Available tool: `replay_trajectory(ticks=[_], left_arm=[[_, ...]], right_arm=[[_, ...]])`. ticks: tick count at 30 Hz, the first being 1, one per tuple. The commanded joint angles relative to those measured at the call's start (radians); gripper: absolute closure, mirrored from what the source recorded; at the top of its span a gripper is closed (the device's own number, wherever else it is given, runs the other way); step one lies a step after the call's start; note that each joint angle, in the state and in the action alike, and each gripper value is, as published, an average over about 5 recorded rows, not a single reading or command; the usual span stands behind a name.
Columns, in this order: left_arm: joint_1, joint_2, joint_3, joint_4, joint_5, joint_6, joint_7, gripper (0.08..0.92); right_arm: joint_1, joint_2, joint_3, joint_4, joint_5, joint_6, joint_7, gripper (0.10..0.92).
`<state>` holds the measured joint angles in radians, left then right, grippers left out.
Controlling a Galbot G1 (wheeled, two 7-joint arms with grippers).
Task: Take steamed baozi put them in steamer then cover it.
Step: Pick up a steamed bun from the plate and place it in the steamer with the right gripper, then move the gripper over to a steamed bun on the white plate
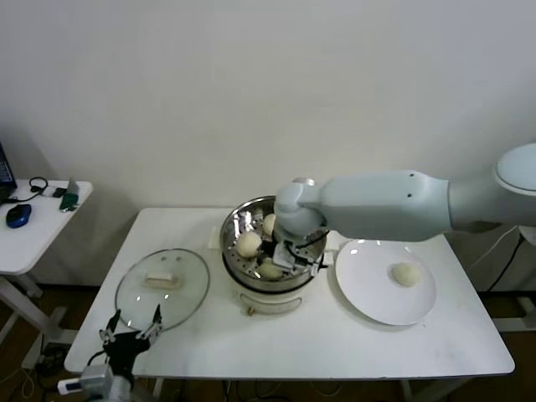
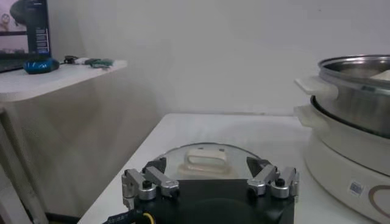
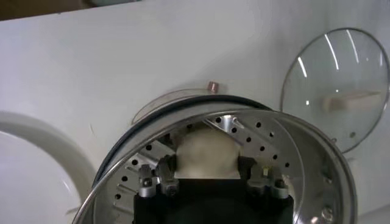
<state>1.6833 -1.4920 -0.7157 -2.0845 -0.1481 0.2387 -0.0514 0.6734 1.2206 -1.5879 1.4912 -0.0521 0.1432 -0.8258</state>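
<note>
Nothing legible anywhere here. The steamer [image 2: 356,152] carries a small label on its white base at the near side, but its print is too small to read. No brand, number or sign shows on anything else.

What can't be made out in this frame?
- Head view: right hand inside the steamer; its own wrist hides any grip on the baozi.
- Right wrist view: bun between the fingers; contact unclear.
- Left wrist view: steamer cut off by the edge, contents mostly hidden.
</note>
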Motion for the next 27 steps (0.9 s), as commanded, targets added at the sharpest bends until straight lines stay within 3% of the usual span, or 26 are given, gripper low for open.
replay_trajectory(ticks=[1,5,9,15,18,22,27], left_arm=[[0.002,-0.001,-0.001,-0.002,0.001,-0.001,0.000,0.177],[0.004,-0.001,0.000,-0.003,0.001,-0.002,0.000,0.177],[0.003,-0.001,0.002,-0.006,0.001,-0.001,0.000,0.177],[0.000,0.004,0.001,-0.005,0.000,-0.001,0.001,0.177],[-0.005,0.007,0.001,-0.003,-0.003,-0.001,0.001,0.177],[-0.017,0.009,0.003,0.006,-0.004,0.000,0.001,0.177],[-0.024,0.010,0.006,0.011,-0.005,0.001,0.002,0.177]], right_arm=[[-0.019,0.007,0.009,-0.018,-0.014,0.010,0.008,0.278],[0.035,-0.010,0.023,-0.027,0.043,0.032,-0.022,0.211],[0.121,-0.046,0.036,-0.053,0.155,0.053,-0.093,0.203],[0.279,-0.164,-0.016,-0.151,0.522,0.013,-0.270,0.202],[0.337,-0.239,-0.068,-0.209,0.631,-0.065,-0.284,0.203],[0.358,-0.357,-0.153,-0.253,0.670,-0.190,-0.264,0.203],[0.259,-0.525,-0.191,-0.253,0.599,-0.265,-0.232,0.203]])
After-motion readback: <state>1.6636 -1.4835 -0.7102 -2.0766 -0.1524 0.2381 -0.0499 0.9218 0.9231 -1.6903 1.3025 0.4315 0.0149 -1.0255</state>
